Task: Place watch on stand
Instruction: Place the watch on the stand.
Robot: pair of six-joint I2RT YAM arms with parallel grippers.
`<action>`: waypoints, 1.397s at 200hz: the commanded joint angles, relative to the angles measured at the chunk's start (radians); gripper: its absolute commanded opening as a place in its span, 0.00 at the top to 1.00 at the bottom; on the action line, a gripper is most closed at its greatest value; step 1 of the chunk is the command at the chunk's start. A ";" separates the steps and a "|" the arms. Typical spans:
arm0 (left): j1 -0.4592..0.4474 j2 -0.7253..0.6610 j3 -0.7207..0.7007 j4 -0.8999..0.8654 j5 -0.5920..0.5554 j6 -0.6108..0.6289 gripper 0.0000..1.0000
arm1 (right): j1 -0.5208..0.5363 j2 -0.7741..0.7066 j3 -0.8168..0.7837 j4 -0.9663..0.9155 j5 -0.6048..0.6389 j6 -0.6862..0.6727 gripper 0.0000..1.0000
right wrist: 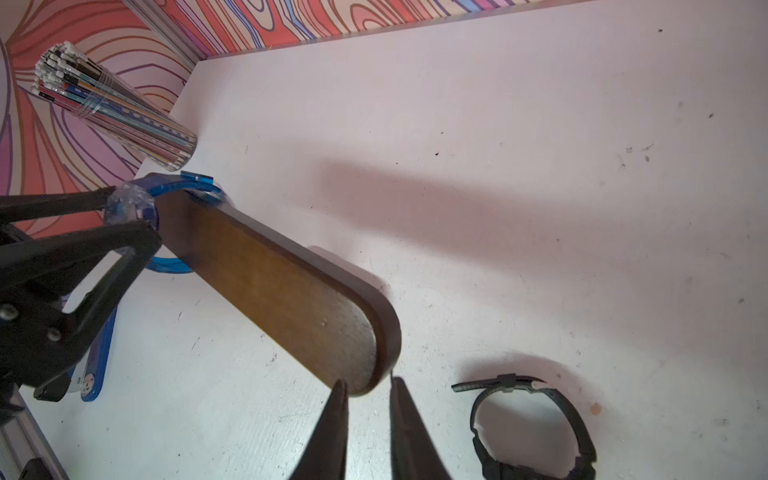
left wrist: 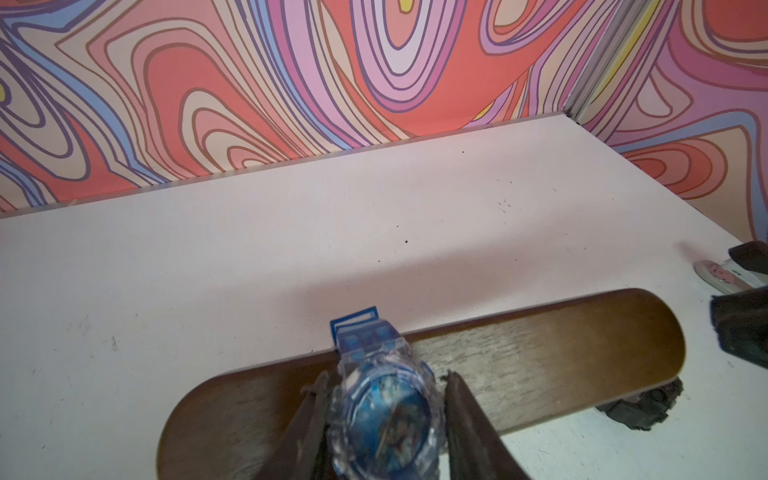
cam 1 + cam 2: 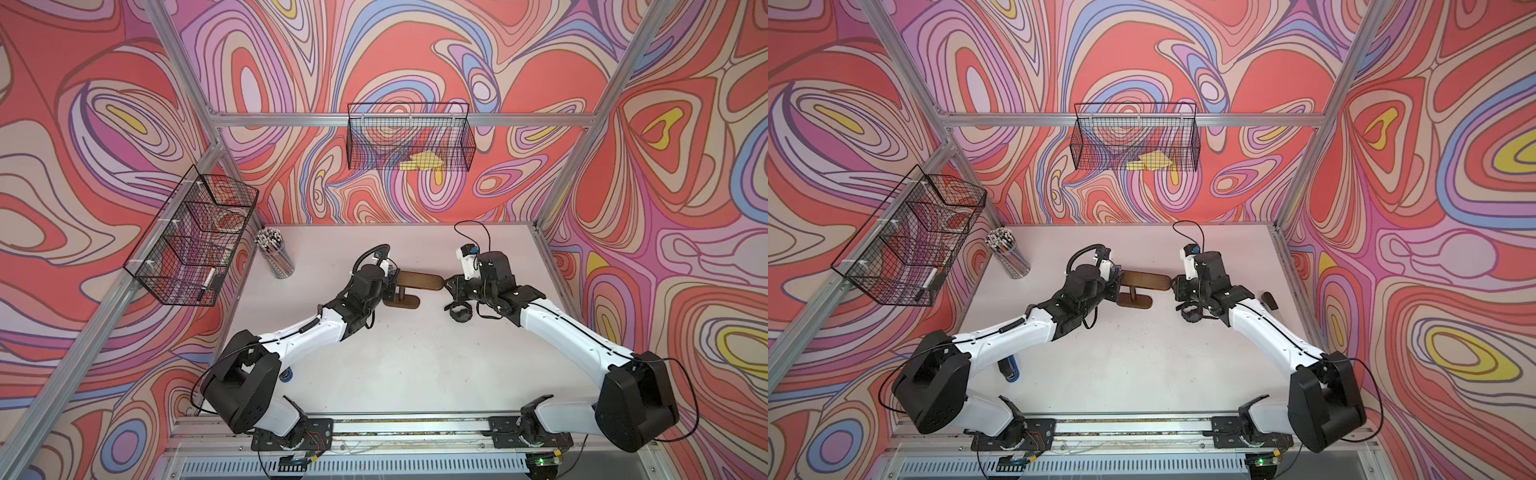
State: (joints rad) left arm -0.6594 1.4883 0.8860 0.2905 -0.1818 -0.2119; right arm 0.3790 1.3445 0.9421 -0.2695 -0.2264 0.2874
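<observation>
Well, left gripper (image 2: pixel 386 376) pinches the blue watch (image 2: pixel 384 419) (strap round stand (image 1: pixel 282 282)); right gripper (image 1: pixel 369 384) nips its end

Dark wooden stand (image 1: pixel 270 282) — worn, matt top; clear blue plastic watch (image 2: pixel 384 415) — glossy.

Both top views look steeply down from high above the front edge toward the back wall (image 3: pixel 415 62), covering the whole tabletop (image 3: pixel 415 374). The wrist views sit close behind the left end effector (image 2: pixel 386 384) and the right end effector (image 1: pixel 369 384), both facing the back wall over the stand (image 2: pixel 540 361), sharing its bar and the blue watch (image 2: pixel 386 415).
</observation>
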 commanded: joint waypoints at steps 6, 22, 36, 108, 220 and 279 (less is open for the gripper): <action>0.001 -0.010 -0.024 0.052 0.043 -0.021 0.85 | -0.005 0.000 -0.014 0.011 -0.006 0.023 0.80; -0.002 -0.018 -0.034 0.059 0.052 -0.024 0.85 | -0.005 0.004 -0.016 0.027 -0.019 0.039 0.80; -0.006 -0.021 -0.038 0.058 0.053 -0.020 0.85 | -0.005 0.007 -0.016 0.037 -0.026 0.051 0.80; -0.014 -0.014 -0.042 0.072 0.050 0.027 0.82 | -0.005 -0.001 -0.019 0.035 -0.028 0.052 0.80; -0.014 0.037 0.023 0.009 0.044 0.031 0.74 | -0.005 -0.004 -0.019 0.024 -0.019 0.035 0.80; -0.016 0.037 0.019 -0.005 0.048 0.028 0.68 | -0.005 -0.014 -0.026 0.018 -0.013 0.027 0.80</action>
State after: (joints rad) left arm -0.6689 1.5188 0.8841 0.2939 -0.1379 -0.1841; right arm 0.3790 1.3445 0.9302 -0.2413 -0.2478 0.3271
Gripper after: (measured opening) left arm 0.409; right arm 0.200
